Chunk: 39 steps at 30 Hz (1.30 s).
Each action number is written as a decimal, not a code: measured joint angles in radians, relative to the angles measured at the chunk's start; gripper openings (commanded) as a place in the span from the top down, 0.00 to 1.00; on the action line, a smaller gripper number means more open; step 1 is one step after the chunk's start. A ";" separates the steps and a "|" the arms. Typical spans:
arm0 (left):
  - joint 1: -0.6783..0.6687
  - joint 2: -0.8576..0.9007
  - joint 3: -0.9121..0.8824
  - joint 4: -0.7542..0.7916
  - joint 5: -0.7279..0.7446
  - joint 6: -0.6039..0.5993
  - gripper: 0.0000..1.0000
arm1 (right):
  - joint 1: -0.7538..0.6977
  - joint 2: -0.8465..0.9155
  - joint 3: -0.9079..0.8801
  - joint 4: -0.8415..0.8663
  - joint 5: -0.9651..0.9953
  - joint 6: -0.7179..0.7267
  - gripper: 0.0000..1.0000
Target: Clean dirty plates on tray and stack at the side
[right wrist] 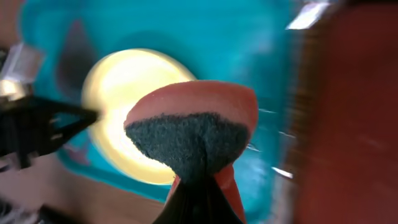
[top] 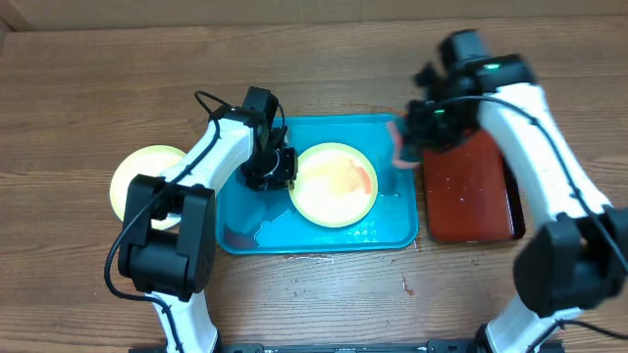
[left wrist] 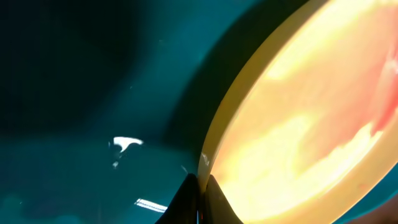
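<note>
Left end effector (left wrist: 200, 199) pinches plate (top: 334, 186) rim (bare tray (top: 238, 211) alongside, apparently).

tray (top: 392, 224): teal rect, raised rim, rounded corners, laid flat on table, wet patches seen inside. smeared plate (top: 334, 184): pale yellow, round, shallow, laid in tray centre-right, red-orange smear on its right half. 2nd plate (top: 137, 167): pale yellow-green, set on table just left of tray, partly hidden.

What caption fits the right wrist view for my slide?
Right claw grips a sponge, dark pad forward, over the tray and plate.
</note>
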 measured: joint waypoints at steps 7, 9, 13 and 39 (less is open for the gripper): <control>0.000 -0.127 0.034 -0.061 -0.135 0.003 0.96 | -0.152 -0.014 -0.019 -0.021 0.217 -0.001 0.96; 0.000 -0.183 0.040 -0.072 -0.174 0.003 0.96 | -0.176 -0.014 -0.060 0.030 0.257 -0.002 0.96; 0.000 -0.272 0.045 -0.092 -0.224 0.004 0.96 | -0.195 -0.014 -0.167 0.130 0.295 -0.015 0.96; 0.128 -0.426 0.061 -0.247 -0.388 0.011 0.96 | -0.196 -0.010 -0.288 0.230 0.256 -0.052 0.23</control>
